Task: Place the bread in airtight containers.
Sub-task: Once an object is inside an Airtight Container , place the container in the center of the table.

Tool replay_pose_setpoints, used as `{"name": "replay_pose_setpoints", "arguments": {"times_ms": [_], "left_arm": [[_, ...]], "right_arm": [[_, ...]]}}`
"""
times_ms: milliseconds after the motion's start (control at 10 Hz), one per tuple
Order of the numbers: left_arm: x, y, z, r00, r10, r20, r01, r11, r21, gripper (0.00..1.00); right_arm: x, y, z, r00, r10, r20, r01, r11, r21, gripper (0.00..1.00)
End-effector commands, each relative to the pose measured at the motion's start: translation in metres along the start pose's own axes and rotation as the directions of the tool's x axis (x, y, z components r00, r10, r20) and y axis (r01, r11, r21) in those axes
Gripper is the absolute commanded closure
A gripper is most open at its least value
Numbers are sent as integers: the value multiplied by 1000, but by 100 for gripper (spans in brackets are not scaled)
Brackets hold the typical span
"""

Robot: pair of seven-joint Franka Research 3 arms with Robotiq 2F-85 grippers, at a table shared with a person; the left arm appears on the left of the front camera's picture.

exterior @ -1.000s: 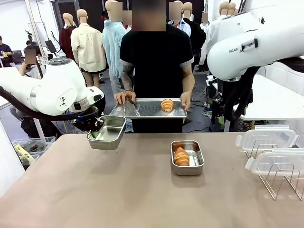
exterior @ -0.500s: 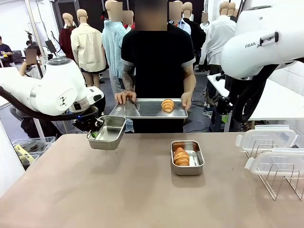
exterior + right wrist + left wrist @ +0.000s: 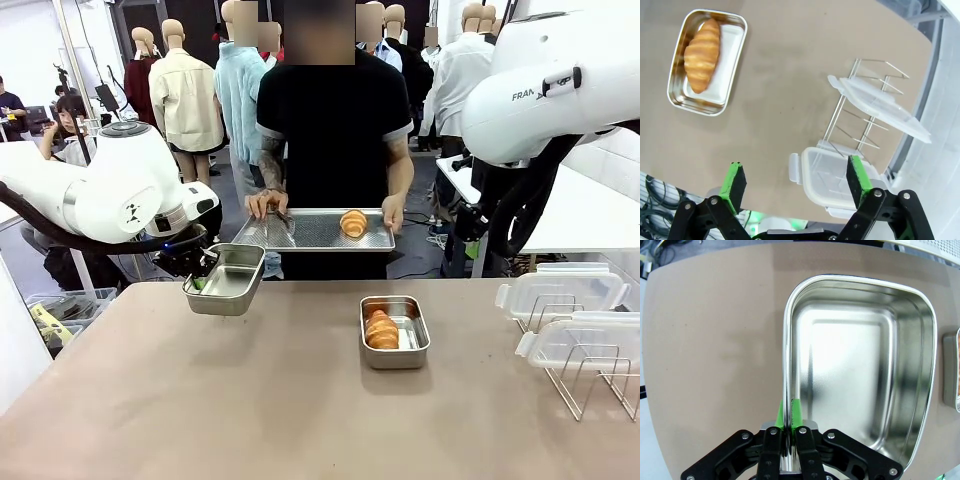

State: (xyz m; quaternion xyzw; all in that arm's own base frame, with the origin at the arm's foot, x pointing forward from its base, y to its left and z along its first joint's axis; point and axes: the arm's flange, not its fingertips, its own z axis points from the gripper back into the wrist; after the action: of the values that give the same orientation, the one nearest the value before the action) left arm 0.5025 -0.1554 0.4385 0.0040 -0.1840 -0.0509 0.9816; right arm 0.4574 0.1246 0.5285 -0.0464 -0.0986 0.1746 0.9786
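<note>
Pinching one rim of the empty tin: L pincer, pads pressed together on the thin steel wall, one inside, one outside; tin juts out ahead of the pincer, open side up, approx. level, apparently lifted off the table; nothing in it.

R pincer: jaws spread wide, nothing between; hangs high over the table; clear lids on wire rack just beneath and ahead of it; full tin well ahead, off to one side.

Croissant 1: lies in the full tin, on the table, well to the right of L pincer.

Croissant 2: loose on perforated tray, beyond L pincer and to its right; tray held off the table by person's hands, one at each end.

Handling, est.:
- Croissant: light, soft, flaky; crushes and sheds under a hard squeeze; take across the thick middle, pads on the flanks, gentle closure; avoid the tapered tips, likely to snap.
- Tin: light, stiff, smooth steel, prob. slippery; a rim pinch is one-sided, so tin may tilt or swing; keep level, move slowly, esp. once loaded.
- Lids: light, flexible plastic; take by an edge, clear of the clip tabs.
</note>
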Motion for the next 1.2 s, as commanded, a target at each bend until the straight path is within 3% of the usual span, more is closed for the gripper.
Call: {"name": "replay_pose_setpoints", "arguments": {"times_ms": [0, 1100], "left_arm": [[4, 0, 3, 1000, 2, 7, -2, 1000, -2, 100], [4, 0, 3, 1000, 2, 7, -2, 1000, -2, 100]], "right_arm": [[3, -1, 1, 1000, 7, -15, -8, 1000, -19, 0], [3, -1, 1, 1000, 7, -15, -8, 1000, -19, 0]]}}
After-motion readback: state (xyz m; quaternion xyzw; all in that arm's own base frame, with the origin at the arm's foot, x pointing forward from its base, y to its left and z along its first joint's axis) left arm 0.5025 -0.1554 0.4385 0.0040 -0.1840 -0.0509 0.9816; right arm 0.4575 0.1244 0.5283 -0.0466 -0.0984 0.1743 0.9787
